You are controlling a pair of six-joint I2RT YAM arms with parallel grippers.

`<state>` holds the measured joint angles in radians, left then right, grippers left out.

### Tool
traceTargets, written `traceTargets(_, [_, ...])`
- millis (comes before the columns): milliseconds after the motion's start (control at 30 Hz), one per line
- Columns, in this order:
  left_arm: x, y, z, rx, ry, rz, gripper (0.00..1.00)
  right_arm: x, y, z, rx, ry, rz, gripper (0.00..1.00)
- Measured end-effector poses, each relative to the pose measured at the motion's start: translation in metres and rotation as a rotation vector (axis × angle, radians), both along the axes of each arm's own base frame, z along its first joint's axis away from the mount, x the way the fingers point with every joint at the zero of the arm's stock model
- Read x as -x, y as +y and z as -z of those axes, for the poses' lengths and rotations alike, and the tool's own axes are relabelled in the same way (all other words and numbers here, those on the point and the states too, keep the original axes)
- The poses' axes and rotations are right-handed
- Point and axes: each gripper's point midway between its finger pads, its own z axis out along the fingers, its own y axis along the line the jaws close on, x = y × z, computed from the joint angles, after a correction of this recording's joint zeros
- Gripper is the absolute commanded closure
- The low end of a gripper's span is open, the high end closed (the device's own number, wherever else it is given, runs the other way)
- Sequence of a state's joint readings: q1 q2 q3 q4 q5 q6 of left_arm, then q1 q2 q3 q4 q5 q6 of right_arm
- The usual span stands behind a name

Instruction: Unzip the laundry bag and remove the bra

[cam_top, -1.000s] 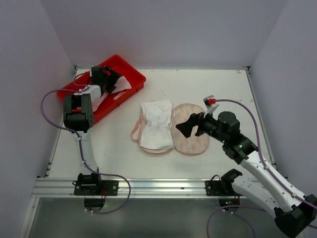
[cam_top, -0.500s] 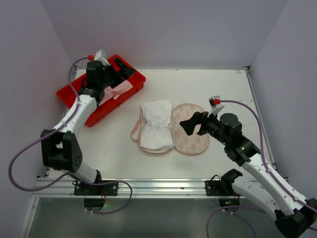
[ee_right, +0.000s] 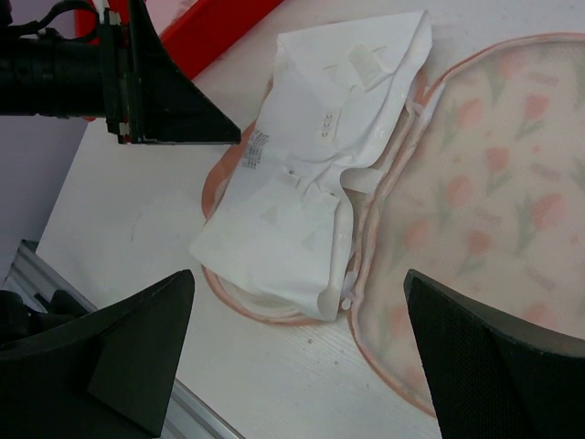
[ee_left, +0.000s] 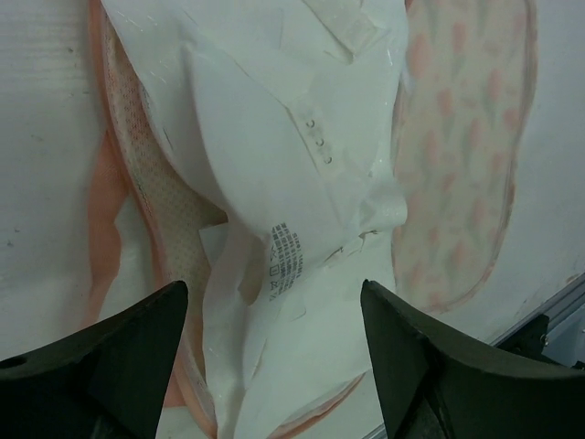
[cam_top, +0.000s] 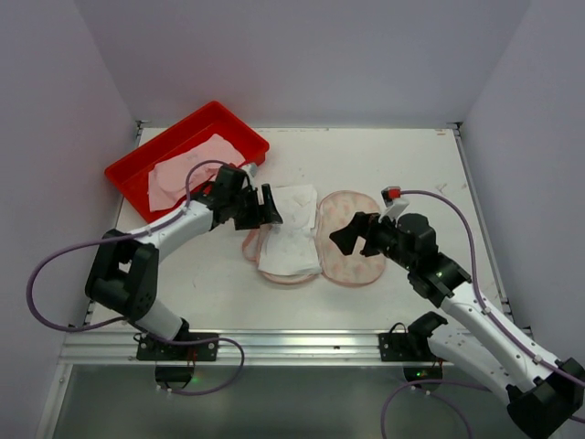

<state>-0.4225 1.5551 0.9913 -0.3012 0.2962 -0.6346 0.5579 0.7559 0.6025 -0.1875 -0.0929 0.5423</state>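
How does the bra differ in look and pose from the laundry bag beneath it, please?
The bra is plain white; the laundry bag is cream-pink with a small reddish print. The bra is folded and rumpled; the laundry bag lies opened flat. The bra is smaller, covering only one half of the laundry bag. Both are soft fabric.

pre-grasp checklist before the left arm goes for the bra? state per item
1. Bag unzipped: ok. The laundry bag lies spread open in two halves.
2. Bra exposed: ok. The bra lies uncovered on the half nearer the red tray.
3. Left gripper open: ok, jaws wide above the bra.
4. Right gripper empty: ok, open over the patterned half.
5. Bra free of the zip edge: cannot tell.
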Motion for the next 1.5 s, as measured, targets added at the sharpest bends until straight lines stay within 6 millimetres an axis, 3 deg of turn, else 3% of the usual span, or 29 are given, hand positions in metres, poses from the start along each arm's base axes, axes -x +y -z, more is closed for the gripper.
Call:
traceTargets(167, [0.001, -0.01, 0.016, -0.032, 0.029, 0.032, 0.27, 0.001, 0.002, 0.009, -0.003, 0.028, -0.005, 0.01])
traceTargets(467, [-0.004, -0.025, 0.036, -0.08, 0.059, 0.061, 0.53, 0.003, 0.004, 0.017, -0.009, 0.043, -0.013, 0.01])
traceTargets(533, [-0.005, -0.027, 0.038, -0.082, 0.061, 0.064, 0.6, 0.003, 0.004, 0.017, -0.01, 0.041, -0.015, 0.01])
traceTargets(767, [-0.005, -0.031, 0.038, -0.086, 0.059, 0.074, 0.99, 0.003, 0.004, 0.017, -0.009, 0.042, -0.016, 0.01])
traceTargets(933, [-0.001, -0.036, 0.03, -0.074, 0.045, 0.094, 1.0, 0.003, 0.004, 0.018, -0.005, 0.044, -0.015, 0.01])
traceTargets(1100, [0.003, -0.049, -0.021, -0.013, -0.062, 0.128, 1.0, 0.003, -0.001, 0.013, -0.003, 0.021, 0.005, 0.01])
traceTargets(1300, [-0.012, -0.062, -0.125, 0.108, -0.29, 0.129, 1.0, 0.004, -0.013, -0.012, -0.023, -0.061, 0.049, 0.01])
traceTargets(1433, [-0.023, -0.054, -0.179, 0.153, -0.414, 0.069, 1.0, 0.003, -0.02, -0.035, -0.031, -0.12, 0.078, 0.01])
traceTargets(1500, [-0.034, -0.038, -0.199, 0.172, -0.45, -0.006, 1.0, 0.001, -0.021, -0.043, -0.032, -0.139, 0.086, 0.01])
